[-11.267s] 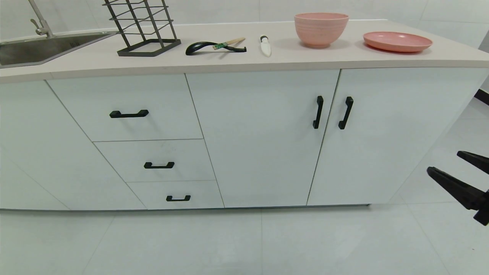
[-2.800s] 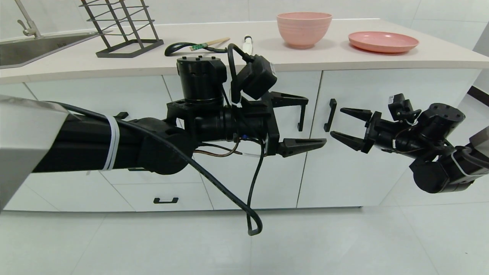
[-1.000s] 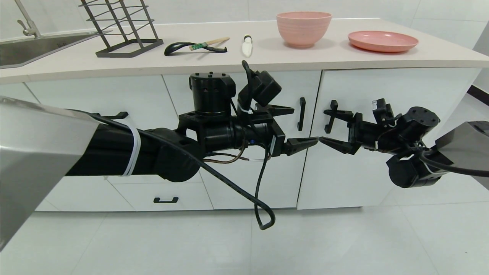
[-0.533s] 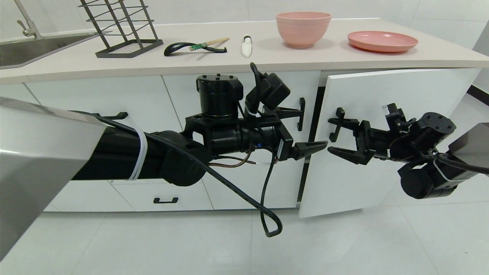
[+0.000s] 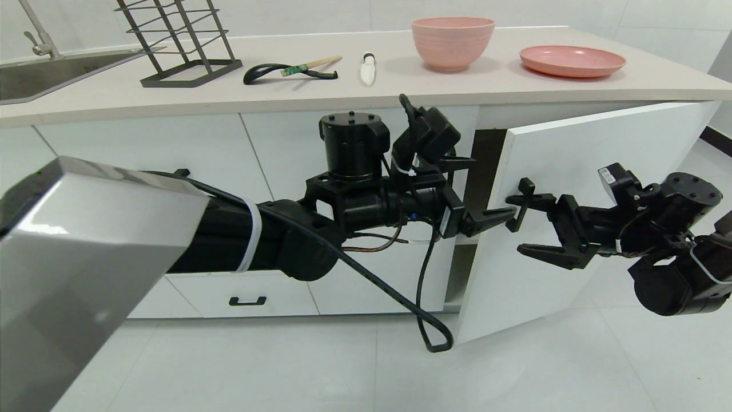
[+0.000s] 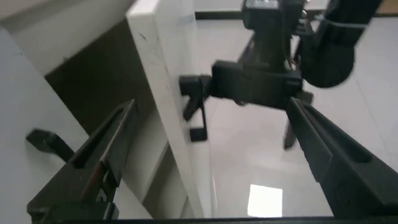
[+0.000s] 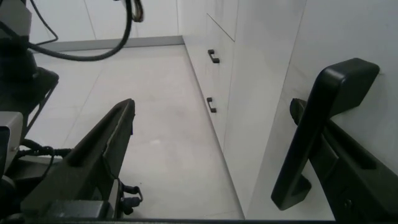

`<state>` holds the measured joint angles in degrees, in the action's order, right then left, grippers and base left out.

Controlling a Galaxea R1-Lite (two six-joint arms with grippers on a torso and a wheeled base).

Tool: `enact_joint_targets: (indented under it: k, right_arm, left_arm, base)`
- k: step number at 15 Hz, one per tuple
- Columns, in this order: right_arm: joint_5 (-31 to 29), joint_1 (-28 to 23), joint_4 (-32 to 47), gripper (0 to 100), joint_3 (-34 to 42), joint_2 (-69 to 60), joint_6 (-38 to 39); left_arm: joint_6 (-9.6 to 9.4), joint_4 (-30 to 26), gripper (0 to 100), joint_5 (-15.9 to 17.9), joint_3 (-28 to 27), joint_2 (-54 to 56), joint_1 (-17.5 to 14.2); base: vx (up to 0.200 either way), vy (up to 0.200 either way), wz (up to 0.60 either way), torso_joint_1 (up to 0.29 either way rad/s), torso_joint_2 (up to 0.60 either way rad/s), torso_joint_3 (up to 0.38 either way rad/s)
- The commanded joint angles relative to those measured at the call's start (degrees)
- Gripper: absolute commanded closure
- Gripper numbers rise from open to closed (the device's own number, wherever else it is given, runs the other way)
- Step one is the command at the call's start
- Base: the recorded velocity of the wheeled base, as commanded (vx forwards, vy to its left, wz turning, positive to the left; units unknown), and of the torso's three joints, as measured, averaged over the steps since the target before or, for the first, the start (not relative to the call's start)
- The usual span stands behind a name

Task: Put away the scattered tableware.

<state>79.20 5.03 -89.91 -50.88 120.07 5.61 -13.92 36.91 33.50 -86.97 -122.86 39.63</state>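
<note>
Reaching forward side by side at cabinet height, both arms meet at the right cabinet door [image 5: 600,143], which stands partly open. The right gripper [image 5: 517,224] points at the door face with its jaws spread wide, the upper finger hooked behind the black door handle [image 5: 523,197] and the lower finger free below it. The left gripper [image 5: 486,189], jaws likewise released, straddles the door's free edge, one finger in the dark gap behind the door and the other in front of it. On the countertop [image 5: 400,91] lies the tableware: pink bowl [image 5: 453,43], pink plate [image 5: 572,60], black spoon [image 5: 269,71], chopsticks [image 5: 311,64] and a small white utensil [image 5: 367,67], with a wire rack [image 5: 183,46] farther left. Compared with half a second earlier, the door has swung wider, the right gripper has drawn back with the handle, and the left gripper has advanced to the door's edge.
</note>
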Motion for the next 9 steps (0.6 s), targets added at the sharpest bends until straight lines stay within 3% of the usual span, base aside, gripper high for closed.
enact_joint_targets:
  k: [1,4,6,8,9]
  right_arm:
    - [0.34,-0.02,-0.09,0,0.79,-1.24,-0.07]
    - [0.34,-0.02,-0.09,0,0.79,-1.32,-0.16]
    - [0.34,-0.02,-0.09,0,0.79,-1.32,-0.16]
    - [0.34,-0.02,-0.09,0,0.87,-1.32,-0.16]
    - [0.34,-0.02,-0.09,0,0.87,-1.41,-0.16]
  left_arm:
    - [2.41,2.9,0,-2.21,-4.0,-5.02,1.85]
    - [9.62,10.9,0,-7.22,-11.38,-11.88,3.96]
    - [10.58,12.39,0,-10.03,-16.22,-15.57,4.31]
    - [11.28,12.83,0,-9.95,-17.89,-16.89,4.49]
    - [12.69,13.36,0,-10.03,-18.06,-17.5,4.93]
  base:
    - [0.0,0.0,0.0,0.0,0.0,0.0]
    - [0.0,0.0,0.0,0.0,0.0,0.0]
    - [0.0,0.0,0.0,0.0,0.0,0.0]
    - [0.0,0.0,0.0,0.0,0.0,0.0]
    - [0.0,0.0,0.0,0.0,0.0,0.0]
